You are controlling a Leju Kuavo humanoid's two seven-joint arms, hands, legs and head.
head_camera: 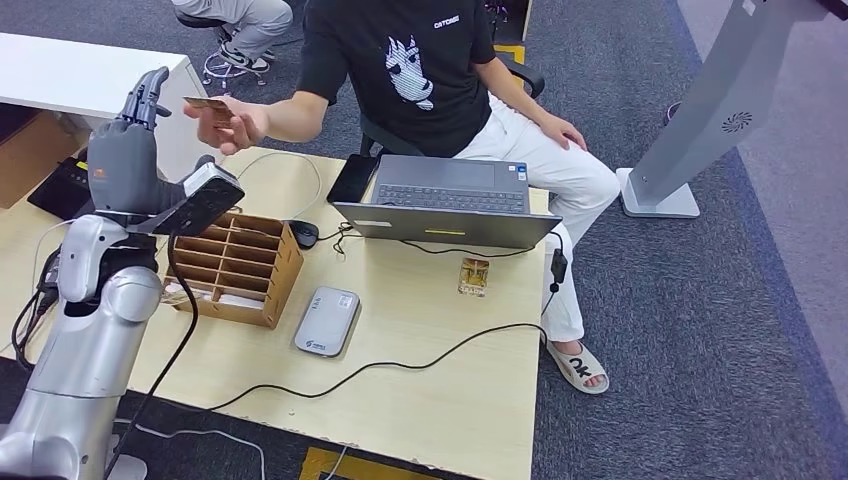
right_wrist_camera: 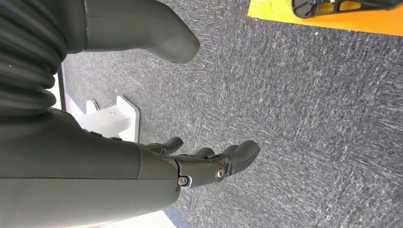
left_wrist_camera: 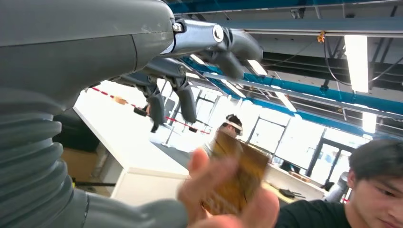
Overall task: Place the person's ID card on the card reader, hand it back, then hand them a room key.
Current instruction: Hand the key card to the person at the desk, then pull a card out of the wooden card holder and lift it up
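So I'm sitting at the very start of this one, as far as I can judge. The person's hand (head_camera: 232, 122) is holding out the ID card (head_camera: 207, 103), and my left hand (head_camera: 128, 150) is raised beside it with the fingers partly curled, holding nothing. From the left wrist view the card (left_wrist_camera: 236, 175) is sitting just past my fingers (left_wrist_camera: 185, 97), pinched in their fingertips and not touching mine. Nothing is on the card reader (head_camera: 327, 320) yet, so I'm reckoning the whole chain is left: take the card, scan it, hand it back, then give out a key.

My right hand (right_wrist_camera: 199, 166) is hanging down over the grey carpet (right_wrist_camera: 309, 118), fingers loosely apart, nothing in it.

Stuff on the table (head_camera: 430, 380): the reader is a flat, smooth, silver-grey slab with rounded corners, looking like plastic. The card is thin, stiff and brownish-gold, a bit glossy. Next to the reader there's a wooden slotted organizer (head_camera: 240, 268), raw ply-looking dividers. I'm guessing the keys live in it, but I can't make any out. There's also a grey laptop (head_camera: 450, 205), a black phone (head_camera: 352, 178), and a small yellowish clear-wrapped thing (head_camera: 473, 276) I can't identify. A thin black cable (head_camera: 400, 362) is snaking across the pale wood-grain top.
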